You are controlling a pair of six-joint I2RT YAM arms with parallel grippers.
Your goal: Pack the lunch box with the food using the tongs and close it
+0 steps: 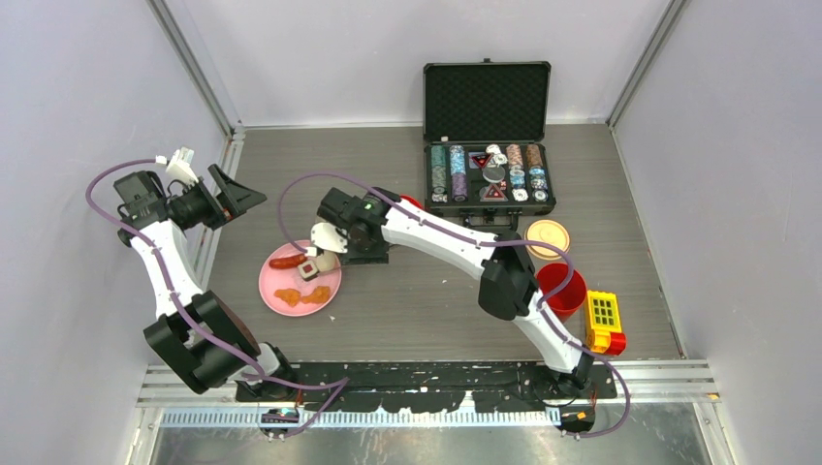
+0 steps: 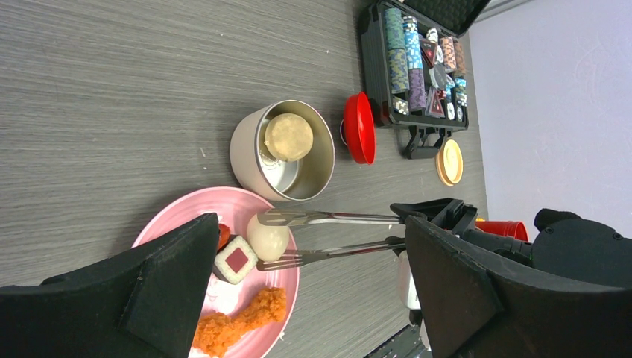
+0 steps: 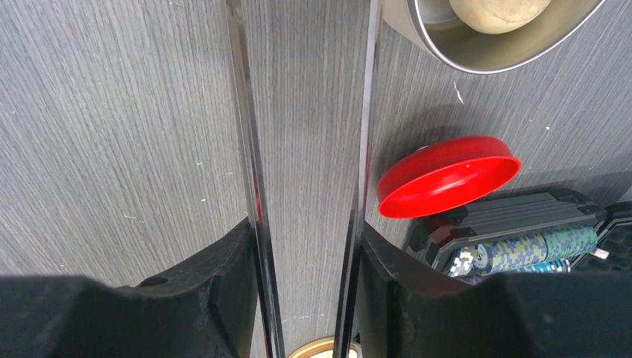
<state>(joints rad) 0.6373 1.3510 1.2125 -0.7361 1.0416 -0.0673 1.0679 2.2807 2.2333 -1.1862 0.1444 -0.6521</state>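
Observation:
My right gripper (image 3: 305,246) is shut on the tongs (image 3: 250,149), one slim arm against each finger. In the left wrist view the tongs (image 2: 335,218) reach to the pink plate (image 2: 179,216), and their tips straddle a pale egg (image 2: 267,237) at the plate's rim. A white cube with a red centre (image 2: 236,259), orange nuggets (image 2: 238,321) and a red sausage (image 1: 287,261) lie on the plate. The steel bowl (image 2: 246,153) beside it holds another pale lump (image 2: 288,136). The red canister (image 1: 560,289) stands open at the right. My left gripper (image 1: 233,199) hangs open at the far left, holding nothing.
The red lid (image 2: 359,127) stands on edge between the bowl and the open black case of poker chips (image 1: 490,174). A beige disc lid (image 1: 548,236) lies in front of the case. A yellow and red block toy (image 1: 603,323) sits by the canister.

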